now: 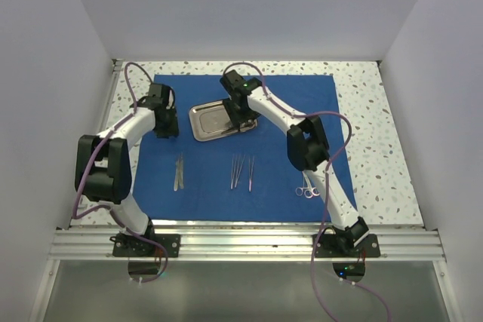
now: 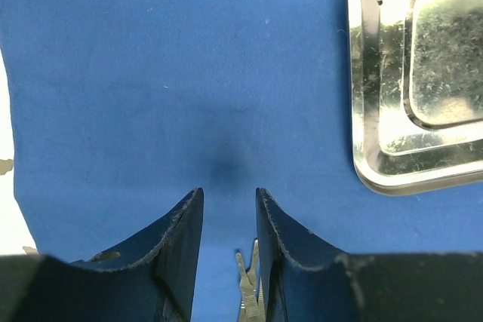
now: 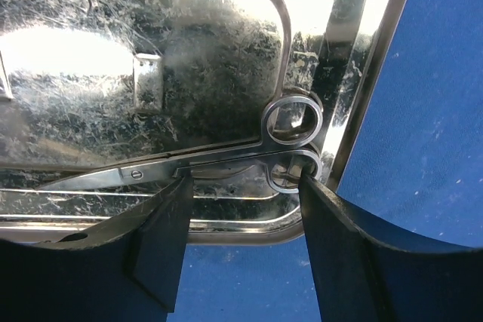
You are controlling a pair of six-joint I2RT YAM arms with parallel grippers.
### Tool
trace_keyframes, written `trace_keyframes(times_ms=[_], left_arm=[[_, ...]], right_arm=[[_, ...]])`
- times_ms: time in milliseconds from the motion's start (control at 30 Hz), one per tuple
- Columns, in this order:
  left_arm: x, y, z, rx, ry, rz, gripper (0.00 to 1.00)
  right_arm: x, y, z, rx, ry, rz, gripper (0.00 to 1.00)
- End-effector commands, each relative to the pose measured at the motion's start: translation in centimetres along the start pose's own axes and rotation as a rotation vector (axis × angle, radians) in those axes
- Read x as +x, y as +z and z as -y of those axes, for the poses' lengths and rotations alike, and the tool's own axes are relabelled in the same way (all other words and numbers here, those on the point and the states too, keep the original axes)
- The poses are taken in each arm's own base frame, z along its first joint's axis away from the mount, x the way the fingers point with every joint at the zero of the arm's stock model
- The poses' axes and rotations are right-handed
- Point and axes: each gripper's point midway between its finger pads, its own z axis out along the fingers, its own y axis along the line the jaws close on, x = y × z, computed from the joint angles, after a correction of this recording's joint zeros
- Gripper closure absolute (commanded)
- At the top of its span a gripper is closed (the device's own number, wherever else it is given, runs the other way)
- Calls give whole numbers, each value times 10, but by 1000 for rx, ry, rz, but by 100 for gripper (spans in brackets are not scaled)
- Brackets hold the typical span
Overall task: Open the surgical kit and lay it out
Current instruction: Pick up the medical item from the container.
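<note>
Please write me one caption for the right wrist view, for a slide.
Open right claw at the scissors lying in the steel tray, blue cloth beneath.

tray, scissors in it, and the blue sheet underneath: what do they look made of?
The tray looks like steel, polished but heavily scuffed: it mirrors light and shows fine scratches all over. The scissors are bright metal, likely stainless steel, smooth, with a pivot screw showing. The blue sheet seems to be woven cloth: matte, no glare, faint lint specks.

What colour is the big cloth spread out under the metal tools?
The cloth is plain royal blue, with no pattern. The top external view shows it best.
</note>
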Motion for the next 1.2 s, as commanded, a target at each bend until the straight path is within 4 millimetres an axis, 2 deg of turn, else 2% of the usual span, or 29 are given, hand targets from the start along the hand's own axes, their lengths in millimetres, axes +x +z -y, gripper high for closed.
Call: trace_keyframes(times_ms=[0,233,333,367,500,567,633,733,833,933,1033,1167], left_arm=[[-13,-9,3,31,-21,64,62],[-8,-4,5,45,-22,45,62],[-7,-3,5,45,-21,38,62],[-6,-2,5,44,-20,35,63],[-4,0,4,39,-18,26,63],[-4,0,3,33,-18,22,63],[-4,0,3,31,-16,21,63],[-4,1,3,27,-16,18,63],[-4,3,2,23,-14,9,64],[-5,3,2,24,-14,11,64],[-4,2,2,22,-12,11,64],[-6,0,3,27,-14,18,64]], right_arm=[[16,28,2,25,-28,-56,37],[36,56,-18,-45,-10,-115,39],[45,66,-30,-99,8,-148,48],[50,71,-34,-115,9,-163,55],[68,78,-49,-181,23,-216,69],[69,78,-51,-183,24,-216,74],[72,78,-49,-181,22,-227,75],[74,76,-49,-182,23,-236,90],[76,76,-50,-181,21,-240,100],[72,73,-49,-182,28,-232,100],[52,56,-50,-191,47,-179,100],[9,10,-49,-248,113,-66,100]])
